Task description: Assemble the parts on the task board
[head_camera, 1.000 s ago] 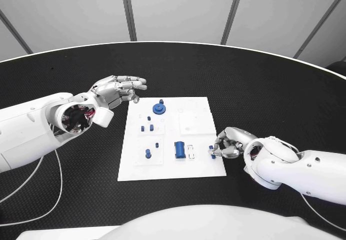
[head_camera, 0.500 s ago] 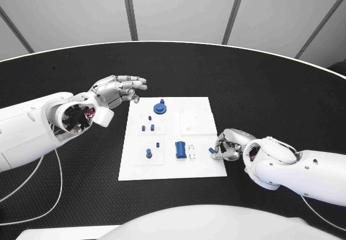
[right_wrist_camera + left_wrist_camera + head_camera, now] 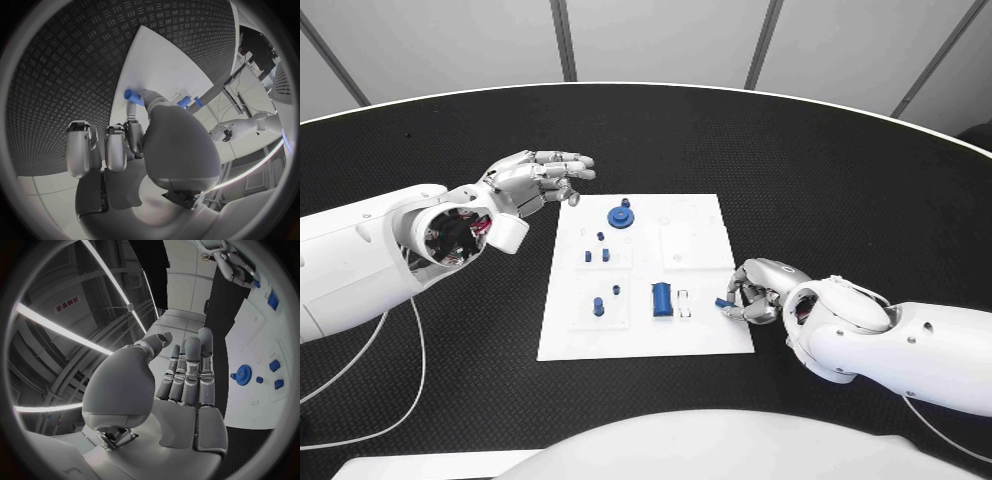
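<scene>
From the head camera, the right hand (image 3: 756, 292) pinches a small blue part (image 3: 724, 302) at the task board (image 3: 704, 340) edge, its fingers hiding most of it, just beside a blue cylinder (image 3: 659, 298) lying on its side. The left wrist camera shows the left hand (image 3: 181, 385) empty, fingers slightly bent and close together, near a blue gear (image 3: 242, 375). The right wrist camera shows the part's end pointing away from the palm toward the board.

Round black table (image 3: 776, 150) with a pale rim; behind it, grey wall panels (image 3: 661, 40) with dark seams
</scene>
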`<state>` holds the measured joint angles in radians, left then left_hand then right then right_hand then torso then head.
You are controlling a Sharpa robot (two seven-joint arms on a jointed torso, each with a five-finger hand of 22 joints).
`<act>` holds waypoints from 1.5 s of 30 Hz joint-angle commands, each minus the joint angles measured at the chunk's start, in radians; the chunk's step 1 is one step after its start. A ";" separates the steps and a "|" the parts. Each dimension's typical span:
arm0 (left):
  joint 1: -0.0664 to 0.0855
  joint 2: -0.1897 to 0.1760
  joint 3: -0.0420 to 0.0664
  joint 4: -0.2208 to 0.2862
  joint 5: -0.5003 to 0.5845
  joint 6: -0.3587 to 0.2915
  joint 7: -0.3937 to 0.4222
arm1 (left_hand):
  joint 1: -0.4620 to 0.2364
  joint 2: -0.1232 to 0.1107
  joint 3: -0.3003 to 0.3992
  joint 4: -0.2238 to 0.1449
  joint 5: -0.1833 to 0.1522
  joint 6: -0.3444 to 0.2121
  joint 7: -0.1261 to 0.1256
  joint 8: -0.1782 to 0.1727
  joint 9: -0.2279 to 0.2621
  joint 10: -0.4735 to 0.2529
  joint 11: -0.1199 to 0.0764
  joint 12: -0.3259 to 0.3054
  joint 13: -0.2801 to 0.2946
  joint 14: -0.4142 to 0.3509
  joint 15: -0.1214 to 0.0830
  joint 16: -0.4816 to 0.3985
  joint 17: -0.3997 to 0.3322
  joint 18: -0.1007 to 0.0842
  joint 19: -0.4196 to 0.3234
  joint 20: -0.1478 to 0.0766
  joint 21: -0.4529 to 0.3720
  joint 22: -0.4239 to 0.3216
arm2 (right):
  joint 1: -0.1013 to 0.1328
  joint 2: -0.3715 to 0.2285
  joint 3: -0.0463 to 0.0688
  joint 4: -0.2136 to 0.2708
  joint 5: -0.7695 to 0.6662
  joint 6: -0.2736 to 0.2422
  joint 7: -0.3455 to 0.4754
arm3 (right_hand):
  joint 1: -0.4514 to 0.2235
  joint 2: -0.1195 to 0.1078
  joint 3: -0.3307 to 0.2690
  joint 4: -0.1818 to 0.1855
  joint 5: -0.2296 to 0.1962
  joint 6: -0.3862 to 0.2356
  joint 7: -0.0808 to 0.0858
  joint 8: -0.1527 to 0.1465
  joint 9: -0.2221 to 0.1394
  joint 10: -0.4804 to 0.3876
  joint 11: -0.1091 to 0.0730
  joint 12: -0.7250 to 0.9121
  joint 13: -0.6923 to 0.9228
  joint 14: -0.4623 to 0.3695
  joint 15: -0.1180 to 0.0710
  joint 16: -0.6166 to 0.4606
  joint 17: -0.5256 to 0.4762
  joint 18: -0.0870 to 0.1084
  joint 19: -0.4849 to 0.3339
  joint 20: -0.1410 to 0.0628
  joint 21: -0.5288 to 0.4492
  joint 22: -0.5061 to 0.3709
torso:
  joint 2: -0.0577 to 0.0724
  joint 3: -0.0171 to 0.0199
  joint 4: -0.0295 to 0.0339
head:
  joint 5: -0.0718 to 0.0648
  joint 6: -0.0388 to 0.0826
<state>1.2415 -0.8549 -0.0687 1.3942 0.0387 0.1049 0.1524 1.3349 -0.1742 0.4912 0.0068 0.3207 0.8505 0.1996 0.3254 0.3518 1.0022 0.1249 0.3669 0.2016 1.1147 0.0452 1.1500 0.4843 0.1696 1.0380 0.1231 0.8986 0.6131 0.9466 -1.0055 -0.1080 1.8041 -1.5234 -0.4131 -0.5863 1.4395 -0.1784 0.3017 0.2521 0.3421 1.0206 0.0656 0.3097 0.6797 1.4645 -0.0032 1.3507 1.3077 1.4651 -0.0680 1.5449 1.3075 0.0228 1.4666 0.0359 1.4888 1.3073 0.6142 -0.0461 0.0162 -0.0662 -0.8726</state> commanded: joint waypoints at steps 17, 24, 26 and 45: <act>0.000 0.011 0.000 -0.007 0.000 0.001 0.000 | 0.003 0.006 -0.002 0.002 0.003 -0.007 0.000 -0.006 0.001 -0.005 0.000 0.006 0.002 -0.010 0.000 0.006 -0.001 0.015 0.000 0.009 -0.006 -0.001 | 0.002 -0.024 0.005 0.111 0.106 -0.117 0.005 | -0.046 -0.012 0.155 -0.050 0.109 -0.008 -0.004 0.046 0.041 0.019 -0.012 0.014 0.149 0.097 -0.012 0.004 0.224 -0.005 0.080 -0.010 0.011 0.218 | -0.001 -0.0029 0.0003 | -0.003 0.000; 0.000 0.011 0.000 -0.006 0.000 0.000 0.000 | 0.003 0.006 -0.002 0.002 0.003 -0.007 0.000 -0.006 0.001 -0.005 0.000 0.006 0.002 -0.010 0.000 0.006 -0.001 0.015 0.000 0.009 -0.006 -0.001 | 0.002 0.015 0.006 0.092 0.165 -0.139 0.014 | -0.104 -0.018 0.168 -0.040 0.071 -0.006 -0.010 0.056 0.053 0.023 -0.016 0.018 0.152 0.097 -0.015 0.004 0.225 -0.006 0.081 -0.012 0.014 0.221 | -0.001 -0.0030 0.0017 | -0.003 0.000; 0.000 0.012 0.000 -0.006 0.000 0.000 0.000 | 0.003 0.006 -0.002 0.002 0.003 -0.007 0.000 -0.006 0.001 -0.005 0.000 0.006 0.002 -0.010 0.000 0.006 -0.001 0.015 0.000 0.009 -0.006 -0.001 | 0.003 0.030 0.006 0.081 0.177 -0.142 0.017 | -0.133 -0.019 0.166 -0.025 0.060 -0.001 -0.012 0.058 0.055 0.025 -0.017 0.022 0.154 0.097 -0.016 0.005 0.226 -0.007 0.082 -0.013 0.016 0.223 | 0.000 -0.0028 0.0014 | -0.002 0.000; 0.000 0.013 0.000 -0.004 0.000 0.000 0.000 | 0.003 0.006 -0.002 0.002 0.003 -0.007 0.000 -0.006 0.001 -0.005 0.000 0.006 0.002 -0.010 0.000 0.006 -0.001 0.015 0.000 0.009 -0.006 -0.001 | 0.003 0.128 0.007 -0.011 0.230 -0.125 0.018 | -0.235 -0.015 0.143 0.026 0.065 0.038 -0.028 0.086 0.070 0.042 -0.031 0.049 0.169 0.098 -0.027 0.005 0.226 -0.008 0.085 -0.021 0.023 0.228 | 0.000 0.0003 0.0001 | 0.007 0.000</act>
<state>1.2416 -0.8417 -0.0687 1.3907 0.0387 0.1053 0.1523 1.3349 -0.1742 0.4913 0.0068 0.3207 0.8506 0.1996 0.3254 0.3514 1.0023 0.1249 0.3669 0.2022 1.1147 0.0451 1.1500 0.4845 0.1696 1.0381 0.1230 0.8986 0.6135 0.9492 -0.8792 -0.1007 1.7953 -1.2936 -0.5394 -0.5676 1.2102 -0.1950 0.4457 0.2711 0.4047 1.0461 0.0407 0.3906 0.7508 1.4668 -0.0268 1.3965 1.3074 1.4641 -0.0886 1.5449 1.3076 0.0229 1.4670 0.0212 1.5064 1.3073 0.6147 -0.0466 0.0171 -0.0593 -0.8726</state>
